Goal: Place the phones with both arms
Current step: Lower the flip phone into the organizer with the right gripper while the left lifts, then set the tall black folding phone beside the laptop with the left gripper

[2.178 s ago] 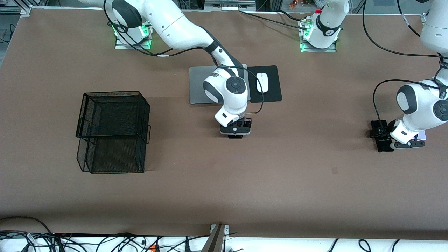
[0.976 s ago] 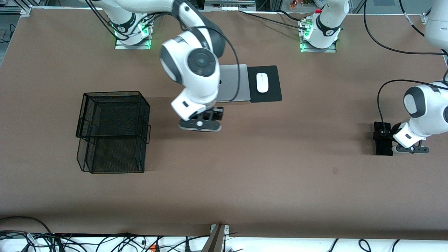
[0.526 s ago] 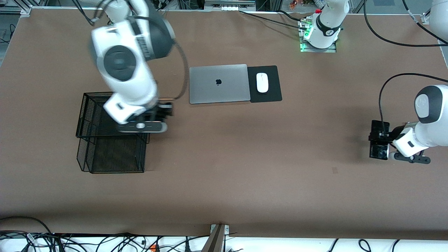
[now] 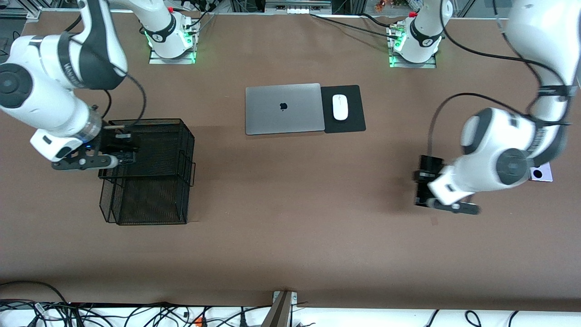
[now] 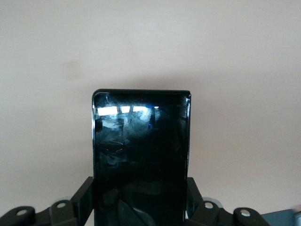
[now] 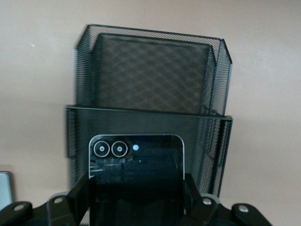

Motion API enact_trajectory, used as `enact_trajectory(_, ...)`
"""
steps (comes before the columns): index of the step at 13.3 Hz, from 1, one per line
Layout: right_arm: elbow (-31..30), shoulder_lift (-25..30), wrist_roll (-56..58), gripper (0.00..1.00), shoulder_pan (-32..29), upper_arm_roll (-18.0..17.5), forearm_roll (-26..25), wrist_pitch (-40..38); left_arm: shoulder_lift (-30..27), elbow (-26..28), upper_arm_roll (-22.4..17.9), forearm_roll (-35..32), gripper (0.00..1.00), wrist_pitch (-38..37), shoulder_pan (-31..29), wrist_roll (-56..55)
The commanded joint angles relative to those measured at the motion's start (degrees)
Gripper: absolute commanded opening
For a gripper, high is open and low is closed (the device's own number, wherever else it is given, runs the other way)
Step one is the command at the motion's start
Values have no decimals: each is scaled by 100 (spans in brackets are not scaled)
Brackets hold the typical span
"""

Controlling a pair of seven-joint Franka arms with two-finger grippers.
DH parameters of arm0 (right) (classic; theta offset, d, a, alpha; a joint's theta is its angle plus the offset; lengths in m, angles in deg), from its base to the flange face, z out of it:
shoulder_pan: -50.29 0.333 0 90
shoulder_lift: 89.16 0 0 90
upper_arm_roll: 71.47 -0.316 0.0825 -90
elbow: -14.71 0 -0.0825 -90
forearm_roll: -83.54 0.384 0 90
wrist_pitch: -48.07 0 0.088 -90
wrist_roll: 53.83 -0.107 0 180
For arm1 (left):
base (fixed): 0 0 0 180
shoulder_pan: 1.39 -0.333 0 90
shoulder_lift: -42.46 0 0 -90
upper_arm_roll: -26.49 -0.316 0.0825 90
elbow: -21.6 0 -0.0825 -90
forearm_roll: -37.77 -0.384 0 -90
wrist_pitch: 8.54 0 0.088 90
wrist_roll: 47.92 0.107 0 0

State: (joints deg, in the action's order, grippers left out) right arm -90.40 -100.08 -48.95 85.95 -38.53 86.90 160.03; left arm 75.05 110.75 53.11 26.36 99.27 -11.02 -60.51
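Observation:
My right gripper [image 4: 123,153] is shut on the small squarish black phone [image 6: 136,169], which shows two round lenses. It holds the phone in the air over the upper tier of the black mesh basket [image 4: 150,121], at that tier's edge toward the right arm's end of the table. My left gripper [image 4: 425,187] is shut on the long slim black slab phone [image 5: 141,150] and holds it above bare table; the slab also shows in the front view [image 4: 426,172]. The lavender-white phone [image 4: 541,173] lies flat on the table, partly hidden by the left arm.
The two-tier mesh basket also fills the right wrist view [image 6: 150,70]. A closed grey laptop [image 4: 283,108] lies near the arms' bases, with a white mouse [image 4: 340,107] on a black pad [image 4: 356,123] beside it.
My right gripper swung from the table's middle to over the basket, carrying the small black phone. My left gripper lifted the slab and moved toward the table's middle, uncovering the lavender-white phone.

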Motion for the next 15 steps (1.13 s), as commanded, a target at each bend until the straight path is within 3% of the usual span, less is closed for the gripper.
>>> enact_trajectory(1, -904, 143, 582, 0, 82, 292, 270, 877, 439, -354, -60, 16, 14, -84, 829, -996)
enact_trajectory(4, -1406, -68, 698, 0, -58, 310, 279, 1600, 941, -645, -60, 94, 14, 511, 1454, -1534)
enact_trajectory(8, -1407, -410, 742, 0, -182, 310, 437, 1618, 1521, -654, -87, 61, 14, 1882, 2289, -2922)
enact_trajectory(11, -1390, -551, 786, 0, -226, 310, 472, 1557, 1811, -645, -104, 60, 14, 2411, 2615, -3092)
enact_trajectory(12, -1372, -561, 786, 7, -226, 310, 472, 1513, 1899, -636, -122, 60, 14, 2569, 2738, -3205)
enact_trajectory(13, -1337, -569, 786, 57, -252, 310, 472, 1461, 1944, -610, -192, 34, 14, 2727, 2852, -3371)
enact_trajectory(14, -1259, -569, 786, 94, -278, 310, 472, 1408, 1962, -575, -331, 16, 15, 2816, 2967, -3417)
enact_trajectory(15, -1180, -561, 786, 100, -270, 310, 472, 1312, 1953, -575, -411, 16, 17, 2825, 3046, -3417)
